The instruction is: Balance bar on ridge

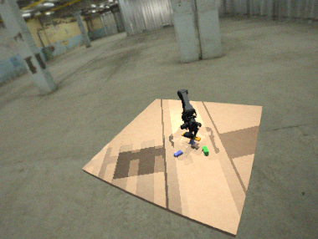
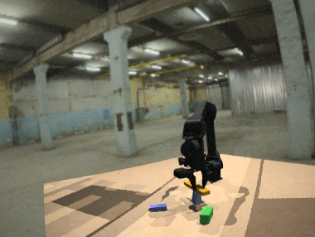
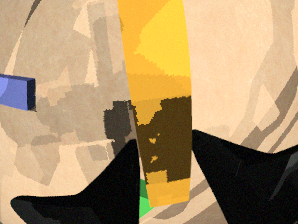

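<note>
The orange-yellow bar (image 1: pixel 197 139) (image 2: pixel 205 191) (image 3: pixel 160 50) lies across the top of the small blue ridge (image 1: pixel 192 142) (image 2: pixel 196 198), with both ends above the table. It slopes down to the right in the exterior view; perspective makes exact levelness hard to judge. My gripper (image 2: pixel 199 188) (image 3: pixel 164 140) points down with one finger on each side of the bar. The fingers stand slightly open, very close to its sides and not clamped on it. In the wrist view the bar runs up out of the frame, and the ridge is hidden beneath it.
A blue-violet block (image 1: pixel 178 154) (image 2: pixel 157 207) (image 3: pixel 15 92) lies on the table (image 1: pixel 197 196) to the left of the ridge. A green block (image 1: pixel 205 150) (image 2: pixel 206 215) (image 3: pixel 144 202) lies near the bar's right end. Dark shadows cross the table.
</note>
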Robot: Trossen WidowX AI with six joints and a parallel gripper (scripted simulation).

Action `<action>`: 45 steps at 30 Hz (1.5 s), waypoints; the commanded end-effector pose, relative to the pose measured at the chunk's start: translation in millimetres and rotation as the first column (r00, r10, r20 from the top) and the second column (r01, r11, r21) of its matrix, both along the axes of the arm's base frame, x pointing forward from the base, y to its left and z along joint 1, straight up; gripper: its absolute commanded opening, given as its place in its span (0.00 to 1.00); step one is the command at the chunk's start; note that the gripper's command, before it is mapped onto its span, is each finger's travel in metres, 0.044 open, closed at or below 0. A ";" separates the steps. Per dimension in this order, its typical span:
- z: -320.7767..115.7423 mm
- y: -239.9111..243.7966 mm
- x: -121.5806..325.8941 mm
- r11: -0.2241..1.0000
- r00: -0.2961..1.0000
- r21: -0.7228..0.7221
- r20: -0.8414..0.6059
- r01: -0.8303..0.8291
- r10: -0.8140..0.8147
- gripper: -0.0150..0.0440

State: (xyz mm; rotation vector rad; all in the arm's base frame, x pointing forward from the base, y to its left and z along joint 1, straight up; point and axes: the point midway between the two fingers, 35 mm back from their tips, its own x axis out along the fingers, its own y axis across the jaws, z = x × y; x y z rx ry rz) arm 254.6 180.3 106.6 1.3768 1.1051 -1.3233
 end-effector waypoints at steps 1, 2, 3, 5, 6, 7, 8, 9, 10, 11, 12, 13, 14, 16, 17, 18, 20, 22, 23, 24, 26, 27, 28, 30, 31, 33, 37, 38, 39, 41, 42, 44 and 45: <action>-0.1 0.0 0.0 1.000 1.000 0.000 0.000 0.000 0.000 0.57; -0.1 0.0 0.0 1.000 1.000 0.000 0.000 0.000 0.000 0.57; -0.1 0.0 0.0 1.000 1.000 0.000 0.000 0.000 0.000 0.57; -0.1 0.0 0.0 1.000 1.000 0.000 0.000 0.000 0.000 0.57; -0.1 0.0 0.0 1.000 1.000 0.000 0.000 0.000 0.000 0.57; -0.1 0.0 0.0 1.000 1.000 0.000 0.000 0.000 0.000 0.57; -0.1 0.0 0.0 1.000 1.000 0.000 0.000 0.000 0.000 0.57; -0.1 0.0 0.0 1.000 1.000 0.000 0.000 0.000 0.000 0.57; -0.1 0.0 0.0 1.000 1.000 0.000 0.000 0.000 0.000 0.61; -0.1 0.0 0.0 1.000 1.000 0.000 0.000 0.000 0.000 0.66; -0.1 0.0 0.0 1.000 1.000 0.000 0.000 0.000 0.000 0.70; -0.1 0.0 0.0 1.000 1.000 0.000 0.000 0.000 0.000 0.75; -0.1 0.0 0.0 1.000 1.000 0.000 0.000 0.000 0.000 0.79; -0.1 0.0 0.0 1.000 1.000 0.000 0.000 0.000 0.000 0.88; -0.1 0.0 0.0 1.000 1.000 0.000 0.000 0.000 0.000 0.92; -0.1 0.0 0.0 1.000 1.000 0.000 0.000 0.000 0.000 0.97; -0.1 0.0 0.0 1.000 1.000 0.000 0.000 0.000 0.000 1.00; 1.7 0.2 0.2 1.000 1.000 0.000 0.000 0.000 0.000 1.00; 7.0 0.6 0.9 1.000 1.000 0.000 0.000 0.000 0.000 1.00; 15.8 1.3 1.9 1.000 1.000 0.000 0.000 0.000 0.000 1.00; 38.8 2.2 3.1 1.000 1.000 0.000 0.000 0.000 0.000 1.00; 50.3 2.2 3.1 1.000 1.000 0.000 0.000 0.000 0.000 1.00; 61.7 1.8 2.6 1.000 1.000 0.000 0.000 0.000 0.000 1.00; 84.4 0.3 0.5 1.000 1.000 0.000 0.000 0.000 0.000 1.00; 93.0 -0.6 -0.8 1.000 1.000 0.000 0.000 0.000 0.000 1.00; 99.9 -1.5 -2.0 1.000 1.000 0.000 0.000 0.000 0.000 1.00; 99.9 -1.5 -2.0 1.000 1.000 0.000 0.000 0.000 0.000 1.00; 99.9 -1.5 -2.0 1.000 1.000 0.000 0.000 0.000 0.000 1.00; 99.9 -1.5 -2.0 1.000 1.000 0.000 0.000 0.000 0.000 1.00; 99.9 -1.5 -2.0 1.000 1.000 0.000 0.000 0.000 0.000 1.00; 99.9 -1.5 -2.0 1.000 1.000 0.000 0.000 0.000 0.000 1.00; 99.9 -1.5 -2.0 1.000 1.000 0.000 0.000 0.000 0.000 1.00; 99.9 -1.5 -2.0 1.000 1.000 0.000 0.000 0.000 0.000 1.00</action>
